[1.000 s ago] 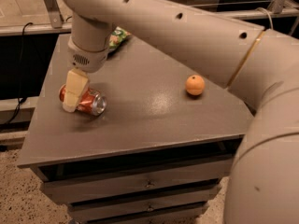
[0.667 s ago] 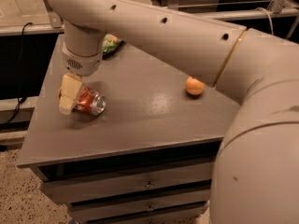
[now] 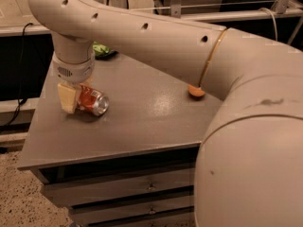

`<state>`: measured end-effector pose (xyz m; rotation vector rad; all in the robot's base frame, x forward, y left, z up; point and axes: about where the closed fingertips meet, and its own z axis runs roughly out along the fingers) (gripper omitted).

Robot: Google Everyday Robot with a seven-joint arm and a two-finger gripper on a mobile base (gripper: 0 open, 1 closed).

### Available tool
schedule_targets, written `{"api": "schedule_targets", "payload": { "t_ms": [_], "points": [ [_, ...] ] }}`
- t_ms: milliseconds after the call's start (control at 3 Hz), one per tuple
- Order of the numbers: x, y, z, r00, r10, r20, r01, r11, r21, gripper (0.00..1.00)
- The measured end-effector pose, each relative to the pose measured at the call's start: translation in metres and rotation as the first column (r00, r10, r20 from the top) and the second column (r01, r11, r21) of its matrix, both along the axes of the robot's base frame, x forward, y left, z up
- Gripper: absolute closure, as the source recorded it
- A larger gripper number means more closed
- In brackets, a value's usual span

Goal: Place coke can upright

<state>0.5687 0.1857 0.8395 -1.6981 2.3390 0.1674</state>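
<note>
The coke can [image 3: 93,100] is red with a silver end. It lies on its side on the left part of the grey cabinet top [image 3: 142,122], with the silver end facing front-right. My gripper [image 3: 71,100] hangs down from the big cream arm at the can's left end, touching or just beside it. The can's left end is hidden behind the gripper.
A round orange fruit [image 3: 195,91] sits on the right part of the top, partly hidden by my arm. A green object [image 3: 100,49] lies at the back left corner. The cabinet has drawers [image 3: 142,193] below, and the left edge is close to the can.
The gripper has moved left and a little down, staying at the can's left end. The can still lies on its side in about the same place.
</note>
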Motion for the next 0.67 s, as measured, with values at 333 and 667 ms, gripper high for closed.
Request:
{"api": "schedule_targets", "payload": {
  "t_ms": [333, 667],
  "points": [
    [0.004, 0.001, 0.009, 0.9997, -0.011, 0.024, 0.01, 1.0, 0.014, 0.62],
    [0.017, -0.007, 0.052, 0.9952, -0.01, 0.097, -0.003, 0.992, 0.127, 0.85]
  ]
}}
